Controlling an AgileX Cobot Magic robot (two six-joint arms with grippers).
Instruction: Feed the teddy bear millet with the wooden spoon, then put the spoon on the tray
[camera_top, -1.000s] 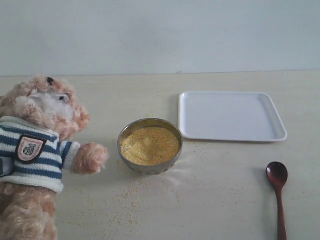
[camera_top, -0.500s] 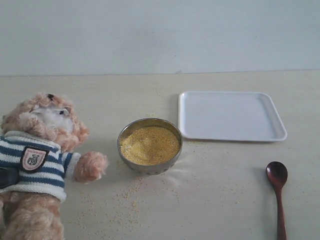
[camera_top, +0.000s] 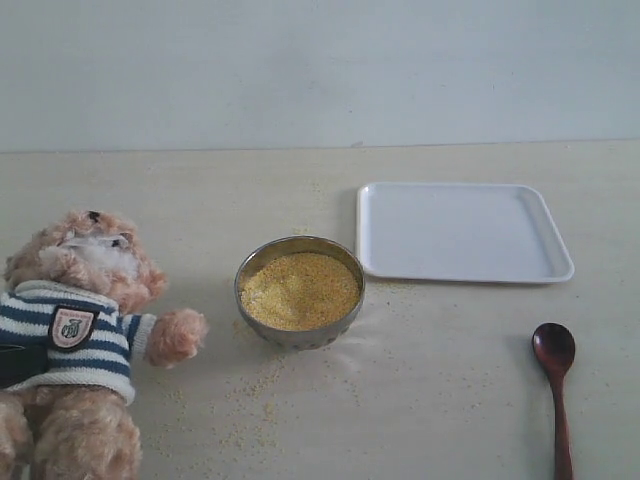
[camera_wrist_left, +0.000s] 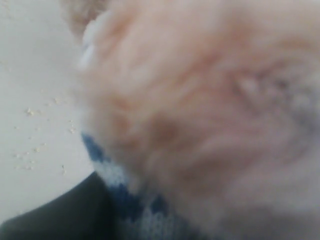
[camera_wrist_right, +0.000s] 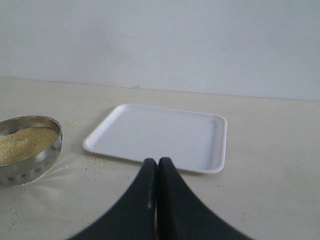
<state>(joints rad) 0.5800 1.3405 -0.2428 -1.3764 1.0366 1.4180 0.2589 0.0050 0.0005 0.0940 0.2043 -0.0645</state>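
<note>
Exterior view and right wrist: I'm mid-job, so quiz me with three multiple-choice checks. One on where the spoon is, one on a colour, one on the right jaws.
1. Relative to the tray, the spoon lies:
A. on it
B. on the table, apart from it
C. propped against its rim

2. The bear wears stripes of:
A. navy and white
B. red and white
C. green and yellow

3. The right gripper has its jaws:
A. wide open
B. shut on the spoon
C. shut, with nothing between

Answers:
1. B, because bare table shows between the spoon's bowl and the tray's rim.
2. A, because dark blue and white bands cross its chest.
3. C, because the right wrist view shows the two dark jaws pressed together, while the spoon lies untouched on the table.
</note>
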